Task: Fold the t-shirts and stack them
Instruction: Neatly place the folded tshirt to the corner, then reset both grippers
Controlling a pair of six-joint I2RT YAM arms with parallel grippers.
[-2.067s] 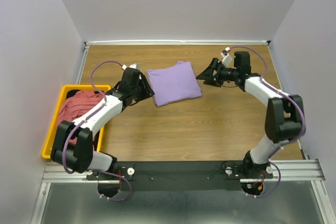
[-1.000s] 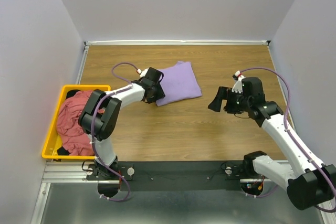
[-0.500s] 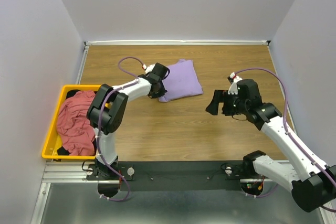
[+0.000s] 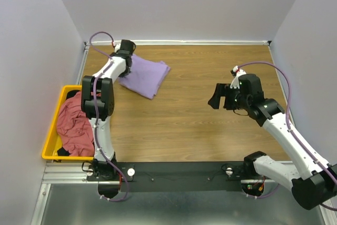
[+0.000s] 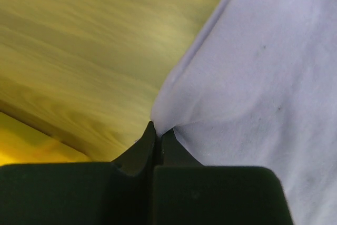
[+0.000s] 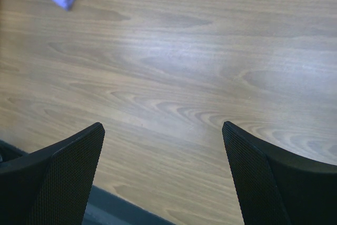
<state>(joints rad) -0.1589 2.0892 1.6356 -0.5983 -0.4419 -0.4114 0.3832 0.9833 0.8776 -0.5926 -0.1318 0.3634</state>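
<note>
While in left pincer [image 5: 156,131], lavender t-shirt [image 4: 146,77]

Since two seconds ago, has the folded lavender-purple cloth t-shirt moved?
Yes. The left gripper, shut on its edge, has dragged the lavender-purple t-shirt left and away, toward the far-left corner of the wooden table.

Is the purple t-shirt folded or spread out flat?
Folded: the purple t-shirt is a compact bundle, far smaller than a spread shirt, with layered edges visible at its corner.
</note>
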